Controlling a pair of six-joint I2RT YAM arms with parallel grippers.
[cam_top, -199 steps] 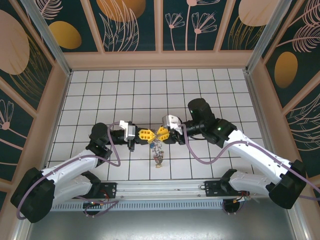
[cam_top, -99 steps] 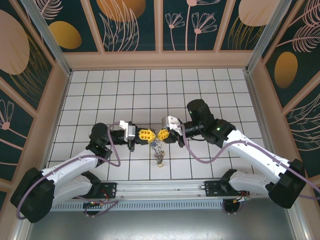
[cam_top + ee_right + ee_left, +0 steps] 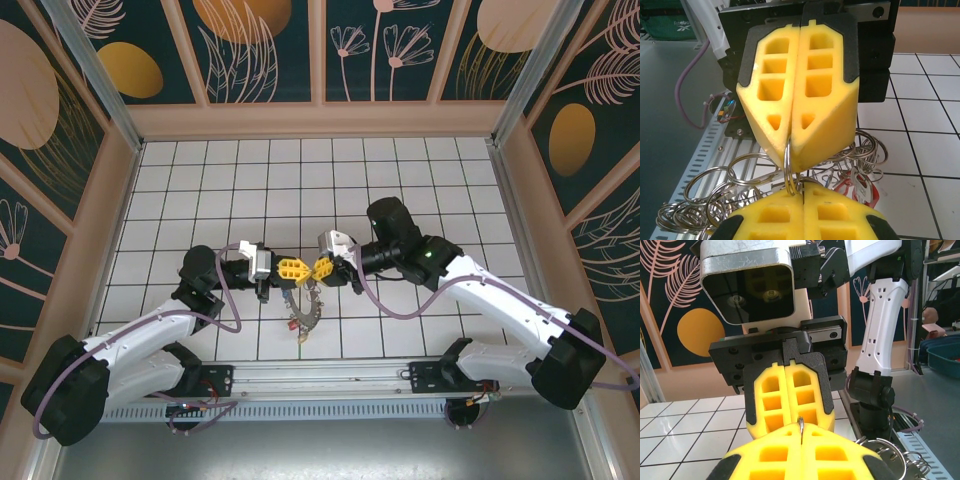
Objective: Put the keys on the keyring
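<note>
Two grippers, left gripper [image 3: 298, 271] and right gripper [image 3: 320, 268], meet tip to tip, both clamped on one thin keyring [image 3: 788, 167] above the table [image 3: 200, 200]. Since a second ago the right gripper has shifted left and the hanging bunch [image 3: 301, 318] has swung leftward, so threading seems unfinished. Of the keys [image 3: 856, 184], one red tag is countable; the rest are tangled.

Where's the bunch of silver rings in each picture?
Top view: rings in the middle, just under the yellow fingers.
Left wrist: rings in the bottom right corner.
Right wrist: rings along the bottom, mostly left.
Shared landmark: the yellow fingers meeting tip to tip.
</note>
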